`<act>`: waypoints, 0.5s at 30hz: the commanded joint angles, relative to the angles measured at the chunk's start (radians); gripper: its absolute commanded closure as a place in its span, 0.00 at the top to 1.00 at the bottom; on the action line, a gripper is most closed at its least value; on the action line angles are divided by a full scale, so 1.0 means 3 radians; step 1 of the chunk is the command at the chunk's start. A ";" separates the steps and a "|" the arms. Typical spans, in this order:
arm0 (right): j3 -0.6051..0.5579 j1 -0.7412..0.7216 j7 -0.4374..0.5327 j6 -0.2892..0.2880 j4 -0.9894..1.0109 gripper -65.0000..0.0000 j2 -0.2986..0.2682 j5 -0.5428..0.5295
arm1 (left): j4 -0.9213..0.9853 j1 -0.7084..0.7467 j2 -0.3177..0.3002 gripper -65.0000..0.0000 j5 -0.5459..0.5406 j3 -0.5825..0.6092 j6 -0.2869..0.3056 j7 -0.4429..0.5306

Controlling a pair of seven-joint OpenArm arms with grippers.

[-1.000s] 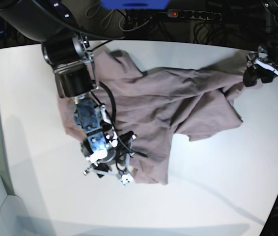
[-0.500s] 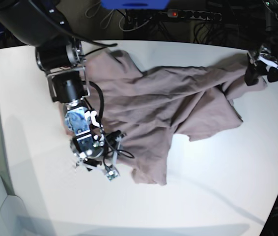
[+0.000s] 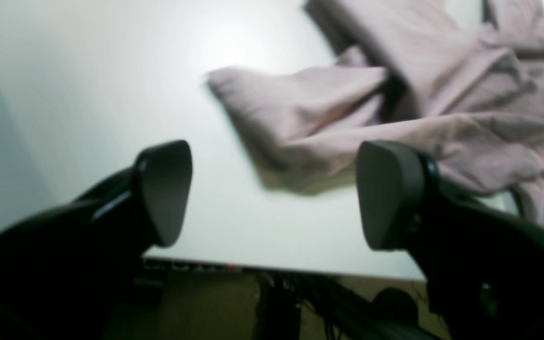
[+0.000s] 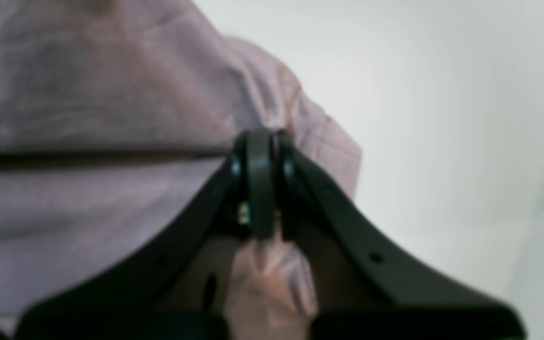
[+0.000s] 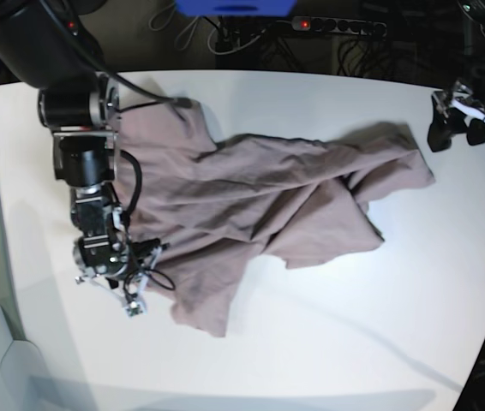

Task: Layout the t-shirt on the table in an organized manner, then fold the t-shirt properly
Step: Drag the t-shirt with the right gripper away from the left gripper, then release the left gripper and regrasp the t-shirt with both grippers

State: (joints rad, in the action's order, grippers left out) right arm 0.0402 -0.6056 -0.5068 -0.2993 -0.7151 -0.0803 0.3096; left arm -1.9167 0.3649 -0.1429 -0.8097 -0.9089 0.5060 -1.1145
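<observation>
The t-shirt [image 5: 260, 188] is spread crumpled across the table [image 5: 328, 342]; layout is unfinished (no fold is made). An edge of cloth is clamped by the right gripper [image 4: 260, 141]. The left gripper [image 3: 272, 193] is held wide apart, empty, near the table edge.

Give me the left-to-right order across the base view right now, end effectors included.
Right end effector, shut on the shirt's edge → t-shirt, crumpled on the table → left end effector, open and clear of the cloth.
</observation>
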 commanded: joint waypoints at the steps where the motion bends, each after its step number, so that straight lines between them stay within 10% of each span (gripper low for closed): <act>1: 0.0109 -0.0122 0.0040 0.0028 -0.0064 0.00 -0.0026 -0.0006 | -0.0053 -0.0048 -0.0022 0.81 -0.0065 -0.0021 0.0019 0.0071; 15: 0.0835 0.0400 -0.0303 0.0299 -0.1726 0.00 0.0055 -0.0012 | 0.0014 -0.0539 0.0090 0.81 -0.0060 0.0107 0.0034 0.0055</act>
State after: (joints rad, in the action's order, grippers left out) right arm 0.2970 -0.4538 -0.6224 -0.2089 -1.2163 -0.0647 0.3145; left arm -1.9030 0.2127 -0.1055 -0.8074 -0.8803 0.5087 -1.1141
